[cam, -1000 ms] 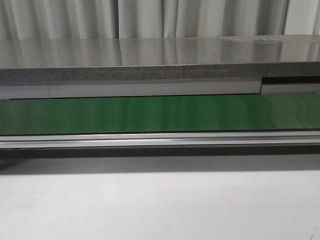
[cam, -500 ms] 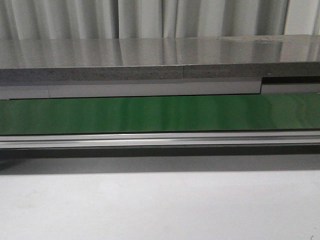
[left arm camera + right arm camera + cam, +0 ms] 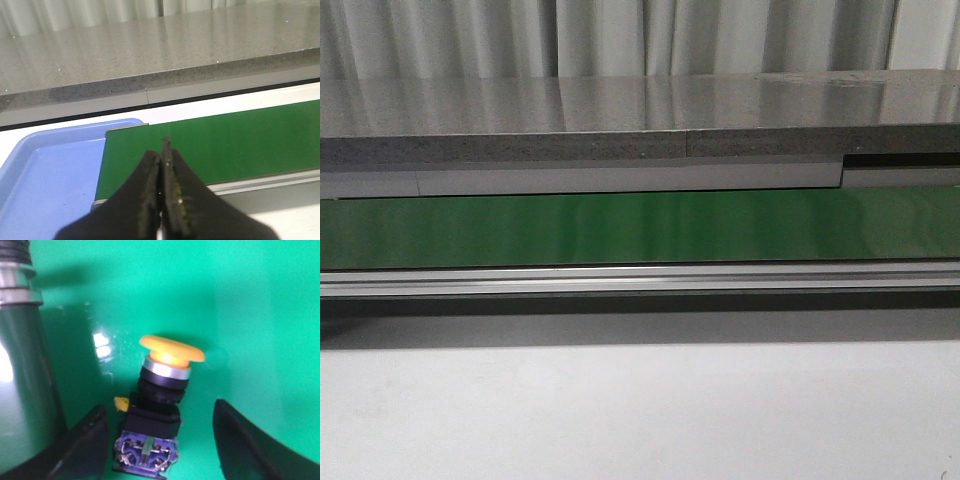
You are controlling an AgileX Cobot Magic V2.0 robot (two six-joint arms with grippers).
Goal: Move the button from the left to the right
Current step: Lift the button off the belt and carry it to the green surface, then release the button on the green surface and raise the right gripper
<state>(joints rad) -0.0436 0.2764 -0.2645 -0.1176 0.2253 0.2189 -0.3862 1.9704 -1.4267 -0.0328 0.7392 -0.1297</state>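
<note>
A long green conveyor belt (image 3: 640, 228) runs across the whole width of the view. Just in front of it lies a silver metal rail (image 3: 640, 279), and nearer still a white table surface (image 3: 640, 410). Behind the belt is a grey speckled counter (image 3: 620, 120), and light curtains (image 3: 620, 35) hang at the back.

Green belt, orange-yellow button

The button (image 3: 159, 412) has an orange-yellow cap, silvery collar, black body and blue base. The belt (image 3: 640, 228) is plain green, the tray (image 3: 45, 185) light blue, the counter (image 3: 620, 125) speckled grey, both grippers' fingers (image 3: 172, 200) black.
</note>
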